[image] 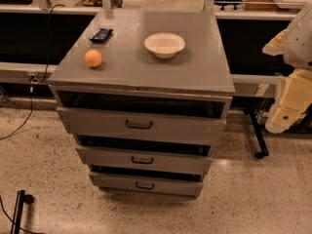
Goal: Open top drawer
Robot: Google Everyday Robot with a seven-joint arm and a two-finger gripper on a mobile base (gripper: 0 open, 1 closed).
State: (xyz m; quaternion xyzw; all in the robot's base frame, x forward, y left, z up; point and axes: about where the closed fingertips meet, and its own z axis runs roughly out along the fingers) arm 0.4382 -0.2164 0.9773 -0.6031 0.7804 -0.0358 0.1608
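Observation:
A grey metal cabinet point(146, 67) stands on the floor with three drawers. The top drawer point(97, 122) has the tallest front and a small dark centre handle point(139, 125). It stands pulled out a little, with a dark gap showing between its front and the cabinet top. The two shallower drawers point(107, 157) below also stand slightly out. My gripper point(285, 113) hangs on the cream-coloured arm at the right edge, to the right of the cabinet, apart from it and higher than the cabinet top.
On the cabinet top lie an orange point(93, 58), a white bowl point(165, 45) and a dark wrapped snack point(101, 34). A black stand leg point(258, 138) is on the floor to the right. Cables point(19, 126) run at the left. A low rail and dark panels stand behind.

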